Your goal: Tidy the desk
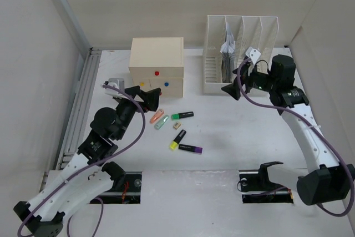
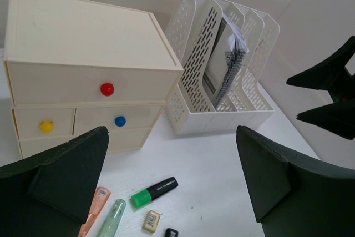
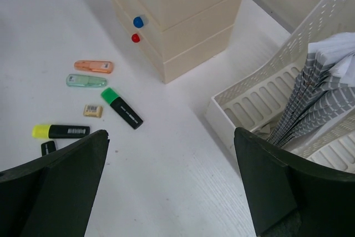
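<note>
The white desk (image 1: 227, 131) holds loose items in its middle: an orange highlighter (image 1: 156, 116), a pale green one (image 1: 161, 121), a green-capped black one (image 1: 182, 116), a small eraser (image 1: 177, 125), a yellow-capped one (image 1: 177, 139) and a purple-capped one (image 1: 190, 149). My left gripper (image 1: 145, 97) is open and empty, in front of the cream drawer box (image 1: 157, 65), above the orange highlighter (image 2: 95, 209) and green-capped highlighter (image 2: 154, 191). My right gripper (image 1: 237, 80) is open and empty, by the front of the white file rack (image 1: 238, 54).
The file rack (image 3: 277, 92) holds grey-and-white papers (image 3: 316, 92) in one slot. The drawer box (image 3: 183, 9) has red, yellow and blue knobs. A grey rail (image 1: 77, 109) runs along the left edge. Two dark cutouts (image 1: 119, 187) lie near the arm bases.
</note>
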`<state>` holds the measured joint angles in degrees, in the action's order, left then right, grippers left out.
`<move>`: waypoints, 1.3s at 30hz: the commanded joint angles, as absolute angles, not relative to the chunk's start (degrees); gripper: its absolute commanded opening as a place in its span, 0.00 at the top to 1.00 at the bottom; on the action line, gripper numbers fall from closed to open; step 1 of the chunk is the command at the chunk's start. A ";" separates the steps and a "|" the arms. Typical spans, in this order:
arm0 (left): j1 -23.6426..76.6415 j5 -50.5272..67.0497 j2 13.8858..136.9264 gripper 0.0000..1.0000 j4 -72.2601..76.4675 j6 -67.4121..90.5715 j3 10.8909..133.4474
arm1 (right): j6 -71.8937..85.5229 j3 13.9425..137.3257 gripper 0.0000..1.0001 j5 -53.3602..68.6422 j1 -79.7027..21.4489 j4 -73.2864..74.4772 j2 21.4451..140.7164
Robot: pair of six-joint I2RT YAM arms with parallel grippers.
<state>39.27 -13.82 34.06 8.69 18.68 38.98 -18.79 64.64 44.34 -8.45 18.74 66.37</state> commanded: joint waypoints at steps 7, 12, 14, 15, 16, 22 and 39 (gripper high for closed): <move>38.94 -16.52 38.93 0.01 12.83 15.29 44.46 | -19.15 63.28 0.00 46.24 -8.26 14.68 62.40; 38.94 -16.35 42.00 0.01 13.44 12.75 45.62 | -19.16 63.28 0.00 47.45 -8.26 14.06 61.87; 38.41 -15.73 43.84 0.01 12.93 11.87 46.14 | -19.16 63.28 0.00 48.86 -8.26 14.06 61.87; 38.41 -15.73 44.55 0.01 12.31 11.87 47.01 | -19.16 64.85 0.00 48.87 -8.26 14.85 62.66; 38.41 -15.73 45.17 0.01 11.78 11.87 47.02 | -19.16 65.56 0.00 48.87 -8.26 15.46 63.45; 37.88 -16.26 45.88 0.01 13.45 10.02 43.86 | -20.82 64.87 0.00 52.99 -7.65 17.92 66.01; 37.35 -17.06 50.00 0.01 9.05 15.56 43.42 | -27.77 61.79 0.00 51.24 -5.36 19.34 64.17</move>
